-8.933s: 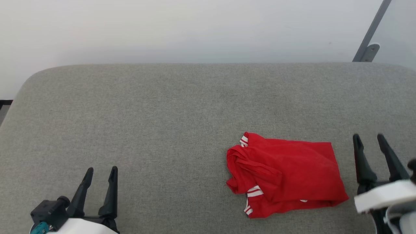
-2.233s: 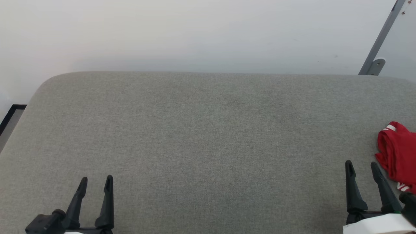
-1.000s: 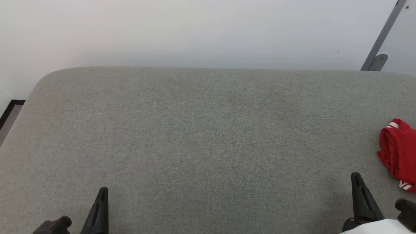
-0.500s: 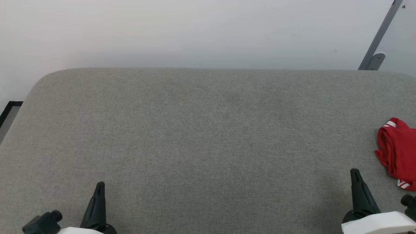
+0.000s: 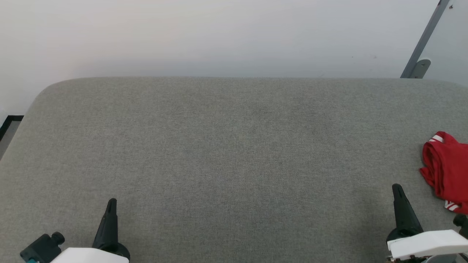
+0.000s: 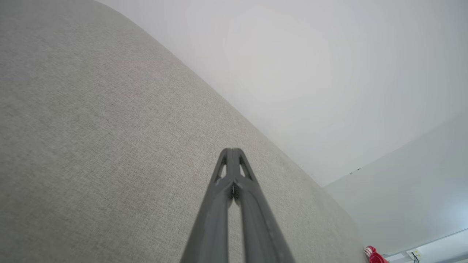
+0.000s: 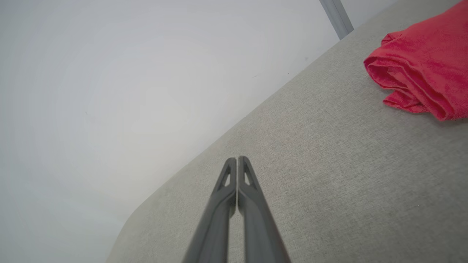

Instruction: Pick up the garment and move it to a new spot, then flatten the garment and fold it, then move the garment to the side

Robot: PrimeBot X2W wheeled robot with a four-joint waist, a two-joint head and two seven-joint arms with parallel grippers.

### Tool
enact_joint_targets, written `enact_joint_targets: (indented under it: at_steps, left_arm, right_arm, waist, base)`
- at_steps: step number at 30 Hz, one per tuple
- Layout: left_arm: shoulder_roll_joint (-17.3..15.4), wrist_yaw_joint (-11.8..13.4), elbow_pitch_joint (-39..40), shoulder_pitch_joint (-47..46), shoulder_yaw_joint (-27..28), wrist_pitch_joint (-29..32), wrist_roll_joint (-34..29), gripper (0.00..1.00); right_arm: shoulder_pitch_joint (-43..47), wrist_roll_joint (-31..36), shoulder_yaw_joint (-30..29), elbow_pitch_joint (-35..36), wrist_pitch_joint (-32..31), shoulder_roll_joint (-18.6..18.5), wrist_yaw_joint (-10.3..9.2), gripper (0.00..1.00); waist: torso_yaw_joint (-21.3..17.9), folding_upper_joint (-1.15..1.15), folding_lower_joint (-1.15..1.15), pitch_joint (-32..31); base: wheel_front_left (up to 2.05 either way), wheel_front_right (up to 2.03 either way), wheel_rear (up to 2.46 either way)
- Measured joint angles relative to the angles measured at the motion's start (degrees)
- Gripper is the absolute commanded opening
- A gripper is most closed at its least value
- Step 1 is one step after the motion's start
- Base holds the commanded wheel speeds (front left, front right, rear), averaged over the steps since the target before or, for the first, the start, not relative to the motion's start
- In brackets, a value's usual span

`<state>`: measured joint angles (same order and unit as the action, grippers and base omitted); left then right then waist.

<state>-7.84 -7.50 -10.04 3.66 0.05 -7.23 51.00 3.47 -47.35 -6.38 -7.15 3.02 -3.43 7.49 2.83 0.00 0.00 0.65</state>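
red garment (image 5: pixel 449 171), bunched, cut off at right edge

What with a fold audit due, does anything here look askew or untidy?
The red garment lies at the grey surface's right side, its visible end bunched in loose rolls rather than flat. Nothing else stands out.

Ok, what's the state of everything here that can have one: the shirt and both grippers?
garment: loosely folded, lying at the right edge of the grey cushion, not held.
left gripper: shut, holding nothing.
right gripper: shut, holding nothing, apart from the garment.
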Motion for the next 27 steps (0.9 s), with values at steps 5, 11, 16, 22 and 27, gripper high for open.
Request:
enact_joint_targets:
  at_steps: [5, 11, 16, 22, 27]
  left_arm:
    - [0.3, 0.0, -0.4, -0.7, 0.3, 0.9, 3.4, 0.0]
    - [0.6, 0.0, -0.7, -1.6, 0.9, 2.2, 7.5, 0.0]
    - [0.9, 0.0, -0.9, -2.3, 1.2, 3.1, 10.6, 0.0]
    - [1.2, 0.0, -1.3, -3.1, 1.6, 4.2, 14.0, 0.0]
    - [1.5, 0.0, -1.6, -3.5, 2.0, 4.8, 16.8, 0.0]
  right_arm:
    - [-0.7, -3.5, 0.0, -0.5, -0.8, 0.0, 0.0, 0.0]
    - [-1.8, -8.1, 0.0, -1.0, -1.7, 0.1, 0.0, 0.0]
    - [-2.3, -11.2, 0.0, -1.7, -2.4, 0.1, 0.0, 0.0]
    - [-3.0, -14.7, -0.1, -2.3, -3.1, 0.2, 0.0, 0.0]
    - [-3.8, -17.6, -0.1, -2.6, -3.7, 0.2, 0.0, 0.0]
  waist:
    - [-0.2, 0.0, 0.0, 0.0]
    - [-0.4, 0.0, 0.0, -0.1]
    - [-0.5, 0.0, 0.0, -0.1]
    - [-0.7, 0.0, 0.0, -0.1]
    - [-0.9, 0.0, 0.0, -0.1]
  base:
    - [0.0, 0.0, 0.0]
    - [0.0, 0.0, 0.0]
    - [0.0, 0.0, 0.0]
    - [0.0, 0.0, 0.0]
    - [0.0, 0.0, 0.0]
